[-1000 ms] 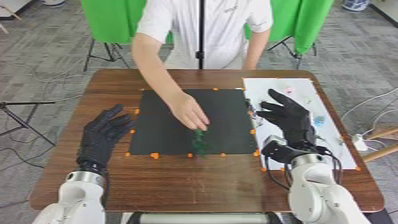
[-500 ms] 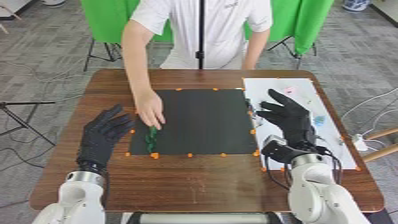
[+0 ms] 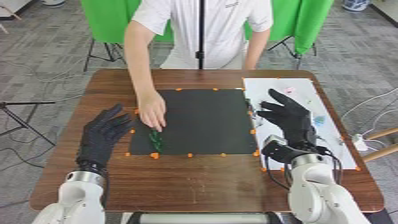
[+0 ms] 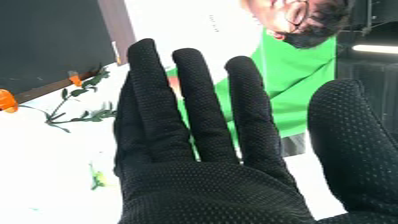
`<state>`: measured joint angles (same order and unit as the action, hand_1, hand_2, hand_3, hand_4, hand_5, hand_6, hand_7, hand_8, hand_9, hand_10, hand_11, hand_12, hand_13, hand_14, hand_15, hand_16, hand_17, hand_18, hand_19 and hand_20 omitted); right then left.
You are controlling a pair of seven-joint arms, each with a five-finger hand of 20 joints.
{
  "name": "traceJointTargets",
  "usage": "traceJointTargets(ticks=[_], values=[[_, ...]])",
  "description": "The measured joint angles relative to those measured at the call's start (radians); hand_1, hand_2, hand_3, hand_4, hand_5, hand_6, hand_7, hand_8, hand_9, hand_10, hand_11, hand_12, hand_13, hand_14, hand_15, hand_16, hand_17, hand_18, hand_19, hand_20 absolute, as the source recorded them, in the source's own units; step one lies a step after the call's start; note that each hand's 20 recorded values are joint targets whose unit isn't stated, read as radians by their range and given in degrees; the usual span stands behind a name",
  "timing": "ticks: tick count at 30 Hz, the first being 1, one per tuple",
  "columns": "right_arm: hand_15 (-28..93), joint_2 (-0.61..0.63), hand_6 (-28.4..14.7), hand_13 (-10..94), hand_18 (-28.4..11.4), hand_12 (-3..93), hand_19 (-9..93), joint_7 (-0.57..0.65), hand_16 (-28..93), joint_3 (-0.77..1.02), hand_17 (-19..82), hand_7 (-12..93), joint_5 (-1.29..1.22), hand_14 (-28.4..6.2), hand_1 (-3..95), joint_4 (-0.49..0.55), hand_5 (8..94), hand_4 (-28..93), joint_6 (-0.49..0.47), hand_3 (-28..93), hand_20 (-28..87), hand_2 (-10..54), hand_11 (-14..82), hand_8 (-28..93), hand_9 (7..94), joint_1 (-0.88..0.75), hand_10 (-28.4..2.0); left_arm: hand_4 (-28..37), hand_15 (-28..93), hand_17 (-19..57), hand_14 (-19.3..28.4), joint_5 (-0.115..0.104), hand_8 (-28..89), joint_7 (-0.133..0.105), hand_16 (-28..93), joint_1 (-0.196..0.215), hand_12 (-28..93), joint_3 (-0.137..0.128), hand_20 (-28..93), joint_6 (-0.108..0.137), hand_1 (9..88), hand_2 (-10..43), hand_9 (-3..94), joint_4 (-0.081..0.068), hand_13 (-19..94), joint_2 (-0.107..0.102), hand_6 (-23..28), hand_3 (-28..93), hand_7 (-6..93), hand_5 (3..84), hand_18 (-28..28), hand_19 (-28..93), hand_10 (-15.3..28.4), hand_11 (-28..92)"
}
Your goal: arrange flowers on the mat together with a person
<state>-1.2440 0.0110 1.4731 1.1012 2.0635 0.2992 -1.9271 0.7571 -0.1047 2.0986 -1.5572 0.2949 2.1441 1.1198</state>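
The green sprig [image 3: 156,142] lay near the left edge of the dark mat [image 3: 209,120], with wide room to its right. The person's hand [image 3: 152,111] had brought it there from the middle. The right hand [image 3: 288,118] had straight fingers, the thumb apart; the left hand [image 3: 103,132] was relaxed, beside the mat

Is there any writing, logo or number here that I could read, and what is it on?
None that can be read.
White shirt: a small dark mark on the chest, perhaps lettering, too small to make out.
Black mat: no lettering that I can see.
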Motion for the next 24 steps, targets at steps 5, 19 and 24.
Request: traceJointTargets(ticks=[5, 19, 24], values=[[31, 0.0, -2.1, 46, -19.9, 10.6, 50, -0.001, 13, 0.001, 9, 15, 0.0, -21.4, 15.4, 0.001, 50.4, -28, 0.001, 91, 19, 10.0, 13.4, -15, 55.7, -0.001, -19.2, -26.3, 59, -6.1, 28.2, 0.0, -9, 0.0, -13, 0.0, 9, 0.0, -9, 0.0, 23.9, 12.0, 39.9, 0.0, 29, 0.0, 12.6, 76, 12.2, 40.7, 24.9, 68, 23.4, 32], [32, 0.002, -2.1, 46, -19.9, 10.6, 50, 0.0, 13, 0.002, 9, 15, 0.001, -21.3, 15.3, 0.003, 50.6, -28, 0.003, 92, 19, 10.1, 13.4, -15, 55.7, -0.002, -19.2, -26.3, 59, -6.1, 28.3, -0.01, -9, -0.015, -13, 0.0, 9, 0.005, -9, 0.008, 23.8, 12.0, 39.9, 0.002, 29, -0.017, 12.6, 76, 12.2, 40.7, 24.9, 68, 23.4, 32], [32, 0.002, -2.2, 46, -19.9, 10.6, 50, 0.001, 13, 0.0, 9, 15, 0.001, -21.2, 15.3, 0.003, 50.6, -28, 0.004, 92, 19, 10.0, 13.5, -15, 55.9, -0.001, -19.2, -26.2, 59, -6.1, 28.3, -0.011, -9, -0.017, -13, 0.0, 9, 0.005, -9, 0.008, 23.8, 12.0, 39.9, 0.002, 29, -0.019, 12.6, 76, 12.2, 40.6, 25.0, 68, 23.4, 32]])
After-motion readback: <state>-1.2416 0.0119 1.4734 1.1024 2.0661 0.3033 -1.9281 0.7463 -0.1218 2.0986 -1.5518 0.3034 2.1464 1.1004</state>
